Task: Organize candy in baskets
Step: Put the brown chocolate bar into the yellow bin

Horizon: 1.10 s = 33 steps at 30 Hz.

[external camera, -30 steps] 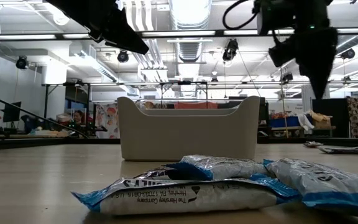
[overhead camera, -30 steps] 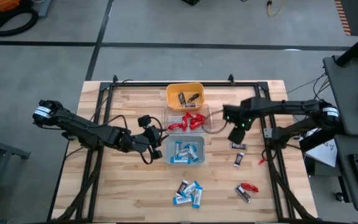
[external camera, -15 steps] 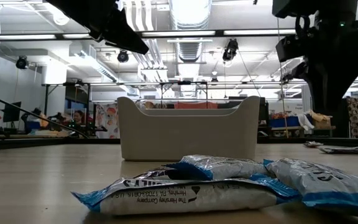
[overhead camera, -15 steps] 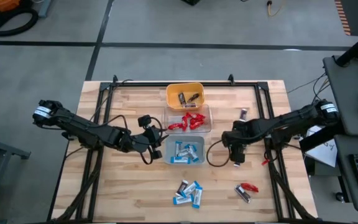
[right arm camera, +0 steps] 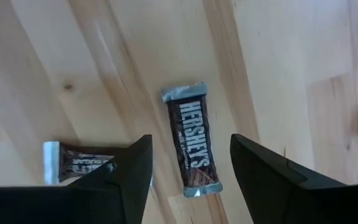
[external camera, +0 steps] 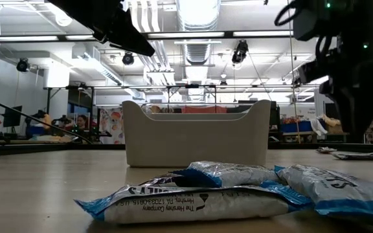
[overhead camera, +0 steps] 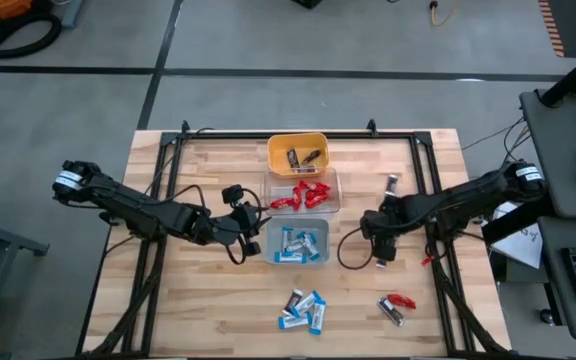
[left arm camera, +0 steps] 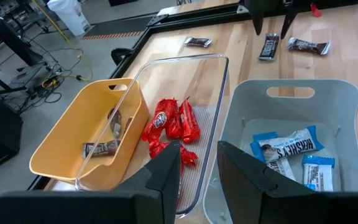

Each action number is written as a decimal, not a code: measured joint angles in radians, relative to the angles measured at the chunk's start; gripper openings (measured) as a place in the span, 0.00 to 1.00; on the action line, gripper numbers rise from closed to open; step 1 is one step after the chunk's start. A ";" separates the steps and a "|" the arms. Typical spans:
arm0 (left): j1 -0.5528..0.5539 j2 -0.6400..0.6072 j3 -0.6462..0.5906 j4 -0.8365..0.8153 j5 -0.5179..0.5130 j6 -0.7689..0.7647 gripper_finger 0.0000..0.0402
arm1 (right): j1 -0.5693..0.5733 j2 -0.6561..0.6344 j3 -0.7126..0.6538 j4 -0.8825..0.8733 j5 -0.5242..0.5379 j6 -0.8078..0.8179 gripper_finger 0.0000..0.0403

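Two dark fingers [right arm camera: 263, 168] of the right gripper [right arm camera: 191, 171] stand spread wide above the wooden table [overhead camera: 208, 300], and one brown Hershey's bar [right arm camera: 193, 138] lies flat between them, touching neither. A second brown bar [right arm camera: 76, 163] lies just beside, outside the gap. The left gripper [left arm camera: 199, 171] hovers near the three baskets with its jaws a little apart and holding nothing; in front of it are the clear basket [left arm camera: 219, 81] with red candy [left arm camera: 169, 121], the yellow basket [left arm camera: 67, 134] and the grey basket [left arm camera: 340, 106] with blue-and-white bars [left arm camera: 284, 148].
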 joint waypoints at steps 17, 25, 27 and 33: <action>0.000 0.000 0.000 0.000 0.000 0.000 0.23 | -0.058 0.000 -0.120 0.158 0.011 -0.007 0.55; 0.000 0.000 0.000 0.000 0.000 0.000 0.23 | -0.057 0.000 -0.141 0.204 -0.008 -0.005 0.55; 0.000 0.000 0.000 0.000 0.000 0.000 0.23 | -0.057 0.000 -0.158 0.219 -0.008 -0.005 0.55; 0.000 0.000 0.000 0.000 0.000 0.000 0.23 | -0.057 -0.002 -0.205 0.261 -0.006 -0.004 0.55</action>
